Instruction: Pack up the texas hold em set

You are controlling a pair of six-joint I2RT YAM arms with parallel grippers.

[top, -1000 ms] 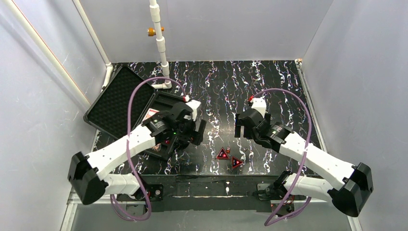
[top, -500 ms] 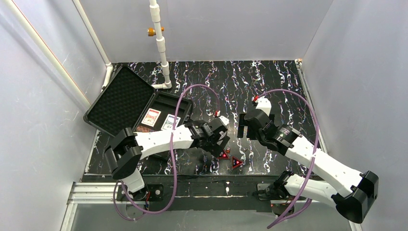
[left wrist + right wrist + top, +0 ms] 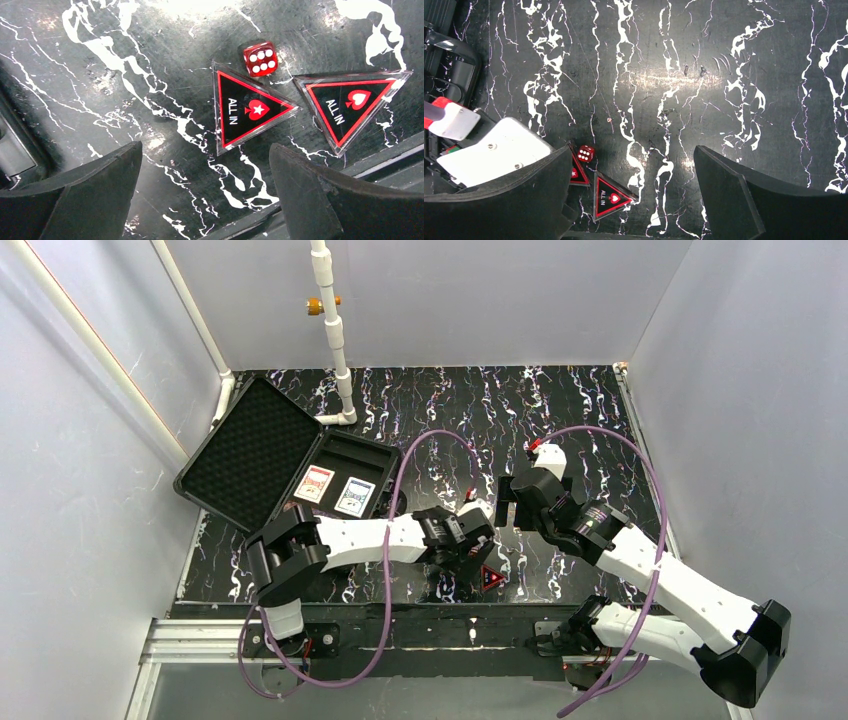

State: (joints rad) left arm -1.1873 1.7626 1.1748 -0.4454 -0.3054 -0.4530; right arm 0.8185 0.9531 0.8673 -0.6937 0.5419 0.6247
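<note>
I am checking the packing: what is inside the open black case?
A red card deck and a blue card deck lie side by side in the case. The left arm covers its near part, so anything there is hidden.

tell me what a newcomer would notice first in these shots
The black case lies open at the left of the table, with a red deck and a blue deck inside. Near the front edge, the left pincer hangs open above two ALL IN triangles and a red die.
</note>
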